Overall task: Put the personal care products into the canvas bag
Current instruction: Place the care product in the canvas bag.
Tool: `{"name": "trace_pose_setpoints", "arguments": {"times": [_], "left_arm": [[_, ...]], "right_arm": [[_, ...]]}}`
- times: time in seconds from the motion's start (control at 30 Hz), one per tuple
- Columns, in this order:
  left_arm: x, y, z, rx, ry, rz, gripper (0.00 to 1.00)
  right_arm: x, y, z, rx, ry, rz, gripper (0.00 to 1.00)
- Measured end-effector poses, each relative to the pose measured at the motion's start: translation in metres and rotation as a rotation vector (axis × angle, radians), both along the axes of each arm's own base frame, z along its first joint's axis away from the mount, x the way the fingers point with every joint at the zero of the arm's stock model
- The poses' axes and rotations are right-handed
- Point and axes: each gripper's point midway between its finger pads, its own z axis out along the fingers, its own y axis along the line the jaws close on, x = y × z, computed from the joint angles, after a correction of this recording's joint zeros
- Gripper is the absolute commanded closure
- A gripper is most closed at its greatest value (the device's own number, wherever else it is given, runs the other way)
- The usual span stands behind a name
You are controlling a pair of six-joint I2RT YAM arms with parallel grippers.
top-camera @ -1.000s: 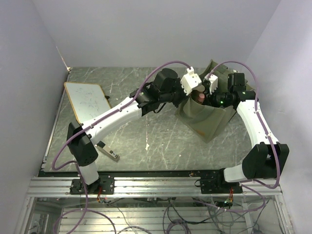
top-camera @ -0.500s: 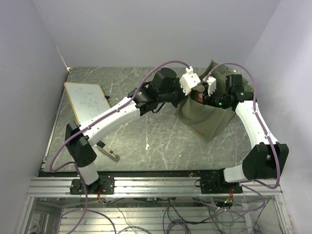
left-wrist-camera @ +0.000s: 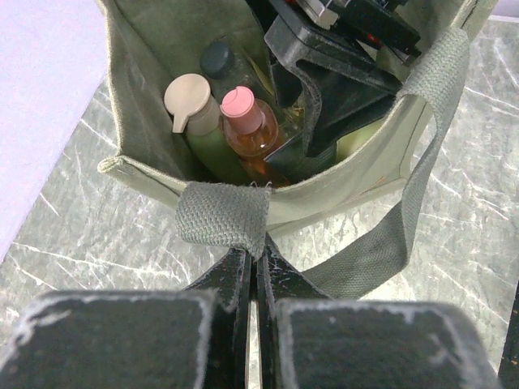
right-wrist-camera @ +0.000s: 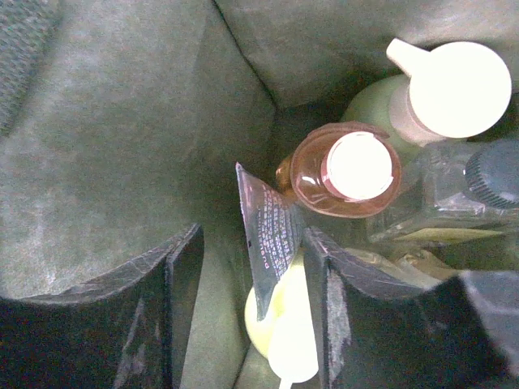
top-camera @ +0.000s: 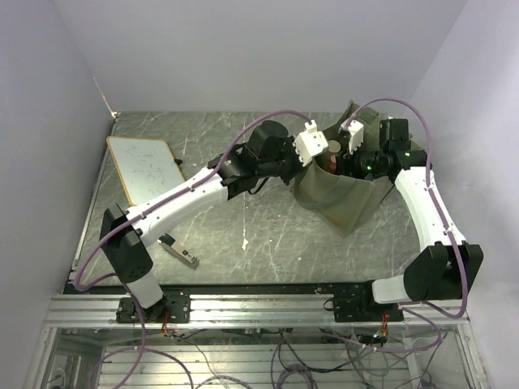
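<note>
The olive canvas bag (top-camera: 345,203) stands at the back right with its mouth held wide. My left gripper (top-camera: 322,151) (left-wrist-camera: 258,253) is shut on the bag's strap handle (left-wrist-camera: 223,215) at the near rim. Down inside the bag, my right gripper (top-camera: 347,160) (right-wrist-camera: 251,251) is open. A dark grey tube (right-wrist-camera: 285,328) with a crimped end lies loose between its fingers, leaning on the right one. Standing in the bag are an orange bottle with a pink cap (right-wrist-camera: 345,170) (left-wrist-camera: 243,113), a green bottle with a pale cap (right-wrist-camera: 446,89) (left-wrist-camera: 193,105) and a clear bottle with a dark cap (right-wrist-camera: 478,182).
A flat white board with a yellow edge (top-camera: 146,166) lies at the table's left. A slim black-and-silver gadget (top-camera: 180,251) lies near the left arm's base. Grey walls close in the table on the left, back and right.
My right gripper's jaws have spread apart inside the bag, letting go of the dark grey tube. My left gripper has pulled the handle slightly to the left.
</note>
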Motion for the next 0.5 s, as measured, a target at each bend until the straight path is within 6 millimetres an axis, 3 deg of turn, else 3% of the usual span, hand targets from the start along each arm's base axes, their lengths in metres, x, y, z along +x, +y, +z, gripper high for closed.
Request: {"name": "trace_pose_setpoints", "arguments": {"times": [0.27, 0.5], "left_arm": [[0.000, -0.001, 0.000, -0.002, -0.010, -0.008, 0.92], [0.000, -0.001, 0.000, -0.003, -0.011, -0.012, 0.85]], "right_arm": [[0.004, 0.001, 0.023, 0.017, -0.050, -0.011, 0.40], [0.009, 0.000, 0.066, 0.029, -0.159, -0.047, 0.38]]}}
